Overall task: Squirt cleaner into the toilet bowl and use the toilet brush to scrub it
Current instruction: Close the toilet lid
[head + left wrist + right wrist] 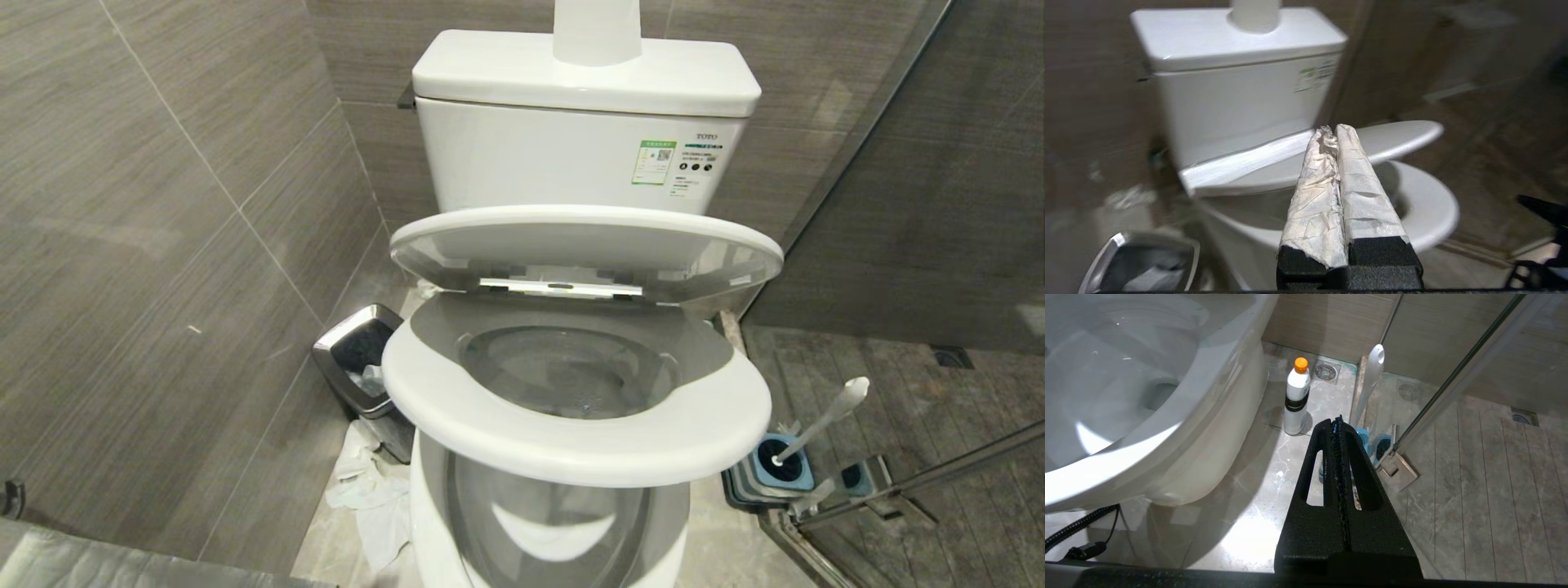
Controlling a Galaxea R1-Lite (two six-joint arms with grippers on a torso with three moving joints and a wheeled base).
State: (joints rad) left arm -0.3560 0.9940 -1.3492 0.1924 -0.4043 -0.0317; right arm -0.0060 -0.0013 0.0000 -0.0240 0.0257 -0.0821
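Observation:
The toilet bowl (571, 371) stands in the middle with its seat (563, 445) partly raised and its lid (588, 241) half raised. The toilet brush (826, 416) leans in its blue-grey holder (785, 472) on the floor at the toilet's right. The cleaner (1296, 398), a white bottle with an orange cap, stands upright on the floor between the toilet bowl (1126, 375) and the toilet brush (1372, 381). My left gripper (1333, 130), its fingers wrapped in white paper, is shut and empty, pointing at the lid (1404, 136) from the toilet's left. My right gripper (1337, 421) is shut and empty, low beside the bowl.
A steel-rimmed black waste bin (359, 367) stands at the toilet's left, with crumpled tissue (371, 498) on the floor beside it. A glass shower partition with a metal hinge (1396, 469) stands right behind the brush holder. A white object (596, 33) sits on the tank.

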